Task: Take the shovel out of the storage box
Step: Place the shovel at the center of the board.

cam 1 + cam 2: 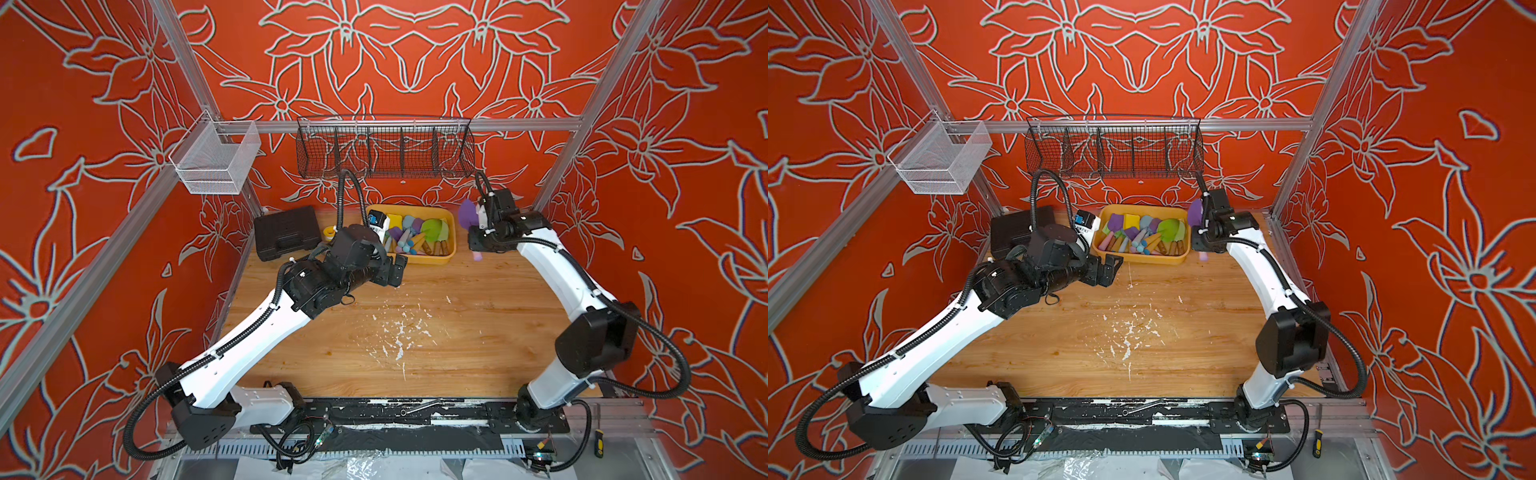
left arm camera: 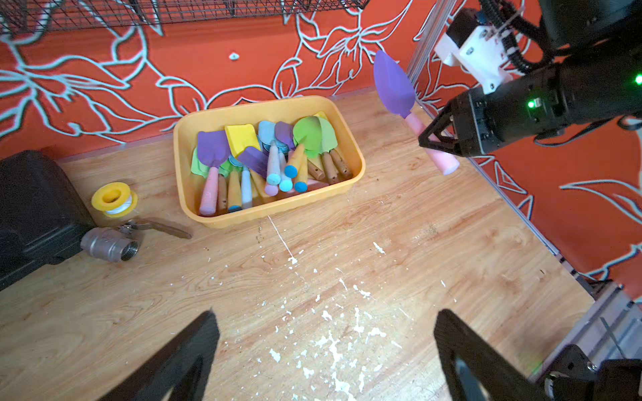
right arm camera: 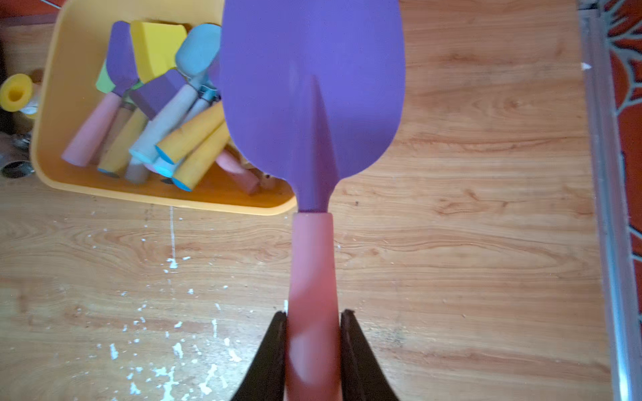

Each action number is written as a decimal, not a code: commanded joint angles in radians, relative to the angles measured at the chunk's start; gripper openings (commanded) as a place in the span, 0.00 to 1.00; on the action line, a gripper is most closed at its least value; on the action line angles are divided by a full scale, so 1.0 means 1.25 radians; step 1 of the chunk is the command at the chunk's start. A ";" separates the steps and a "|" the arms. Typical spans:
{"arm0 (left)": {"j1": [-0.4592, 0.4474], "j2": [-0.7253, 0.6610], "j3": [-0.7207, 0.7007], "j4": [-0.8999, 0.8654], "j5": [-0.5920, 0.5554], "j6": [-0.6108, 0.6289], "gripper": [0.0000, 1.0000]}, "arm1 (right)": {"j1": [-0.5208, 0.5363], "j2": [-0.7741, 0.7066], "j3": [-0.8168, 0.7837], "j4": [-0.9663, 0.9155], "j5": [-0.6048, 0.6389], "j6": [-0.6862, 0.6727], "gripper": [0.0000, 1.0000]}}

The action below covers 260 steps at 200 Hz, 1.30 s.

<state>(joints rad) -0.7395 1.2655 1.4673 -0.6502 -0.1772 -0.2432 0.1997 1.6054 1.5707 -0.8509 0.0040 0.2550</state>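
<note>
The right gripper (image 3: 314,314) pinches a shovel (image 3: 312,86) by its handle, raised beside the box (image 2: 264,109): removal looks done, perhaps set-down remains. The left gripper (image 2: 326,312) is spread, empty.

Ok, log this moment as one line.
right tool: shut on purple-bladed pink-handled shovel | shovel: in air, outside yellow-orange plastic storage box | left tool: open, empty

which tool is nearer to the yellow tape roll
left. the left tool is open in front of the storage box, near its tape roll end; the right tool, shut on the shovel, is past the box's other end.
</note>
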 commanded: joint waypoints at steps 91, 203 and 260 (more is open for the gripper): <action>0.004 -0.131 -0.089 0.101 0.045 0.067 0.97 | -0.101 0.039 -0.081 0.189 -0.023 -0.126 0.00; 0.007 -0.250 -0.120 -0.010 0.003 -0.019 0.97 | -0.107 0.465 0.192 0.218 -0.059 -0.113 0.00; 0.007 -0.237 -0.110 -0.026 -0.013 -0.037 0.97 | -0.107 0.649 0.426 0.071 -0.061 -0.092 0.00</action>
<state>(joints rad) -0.7338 0.9619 1.3148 -0.6632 -0.1722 -0.2672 0.0715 2.3734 1.9999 -0.6636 -0.0673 0.1246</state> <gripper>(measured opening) 0.971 0.247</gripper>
